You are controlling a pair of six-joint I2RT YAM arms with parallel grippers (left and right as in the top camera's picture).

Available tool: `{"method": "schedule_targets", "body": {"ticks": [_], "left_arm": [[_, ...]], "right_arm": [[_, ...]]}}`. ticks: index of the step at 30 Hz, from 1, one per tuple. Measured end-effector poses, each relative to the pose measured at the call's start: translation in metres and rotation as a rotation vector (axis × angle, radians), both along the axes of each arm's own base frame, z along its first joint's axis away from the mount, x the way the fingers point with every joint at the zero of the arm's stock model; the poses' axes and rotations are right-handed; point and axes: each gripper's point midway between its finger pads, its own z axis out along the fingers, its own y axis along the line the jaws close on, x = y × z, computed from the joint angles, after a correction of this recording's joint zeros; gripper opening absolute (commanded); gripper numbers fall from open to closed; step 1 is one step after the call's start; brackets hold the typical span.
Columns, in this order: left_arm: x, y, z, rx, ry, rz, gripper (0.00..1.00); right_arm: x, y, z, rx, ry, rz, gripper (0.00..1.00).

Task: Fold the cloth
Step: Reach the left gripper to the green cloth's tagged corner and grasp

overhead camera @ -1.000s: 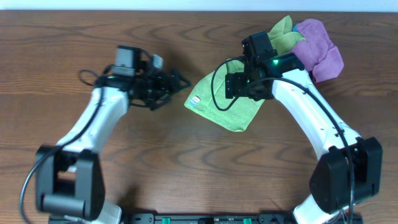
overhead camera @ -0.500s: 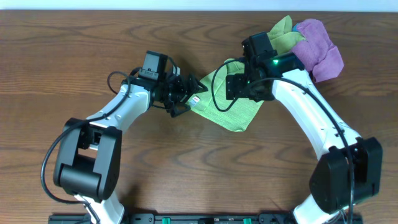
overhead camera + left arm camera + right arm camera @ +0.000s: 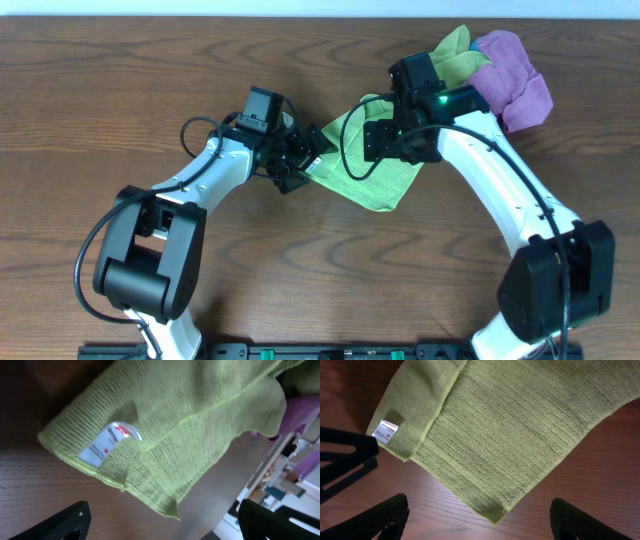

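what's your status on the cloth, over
Left gripper, jaws open at tagged corner. Right gripper, jaws open above. Ribbed lime-green cloth ungrasped. Purple and green cloth heap off to side.

The cloth (image 3: 510,435) is lime green with a fine ribbed weave and a brighter stitched seam; its label (image 3: 107,442) is white with red print. The other cloths are purple and green, with a bit of blue. The table (image 3: 100,80) is dark brown with wavy wood grain
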Motion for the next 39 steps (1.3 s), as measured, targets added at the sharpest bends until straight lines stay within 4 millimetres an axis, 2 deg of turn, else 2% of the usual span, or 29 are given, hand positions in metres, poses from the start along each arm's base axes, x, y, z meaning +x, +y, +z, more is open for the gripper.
{"method": "schedule_targets", "body": {"ticks": [7, 16, 30, 32, 37, 39], "left_arm": [[0.010, -0.002, -0.001, 0.009, -0.040, 0.020, 0.95], [0.008, -0.008, -0.029, 0.014, 0.026, 0.036, 0.95], [0.010, -0.016, -0.022, -0.031, 0.019, 0.031, 0.95], [0.010, -0.017, -0.023, -0.022, 0.015, 0.031, 0.99], [0.011, -0.021, -0.025, 0.002, -0.011, 0.033, 0.57], [0.014, -0.023, -0.025, 0.006, -0.031, 0.035, 0.30]], "right_arm": [[0.000, 0.000, 0.000, 0.000, 0.000, 0.000, 0.89], [0.000, 0.000, 0.000, -0.001, 0.001, 0.000, 0.89], [0.000, 0.000, 0.000, -0.001, 0.001, 0.000, 0.87], [0.000, 0.000, 0.000, 0.000, 0.001, 0.000, 0.86], [0.000, 0.000, 0.000, -0.001, 0.001, 0.001, 0.85], [0.000, 0.000, 0.000, -0.001, 0.001, 0.003, 0.85]]}}
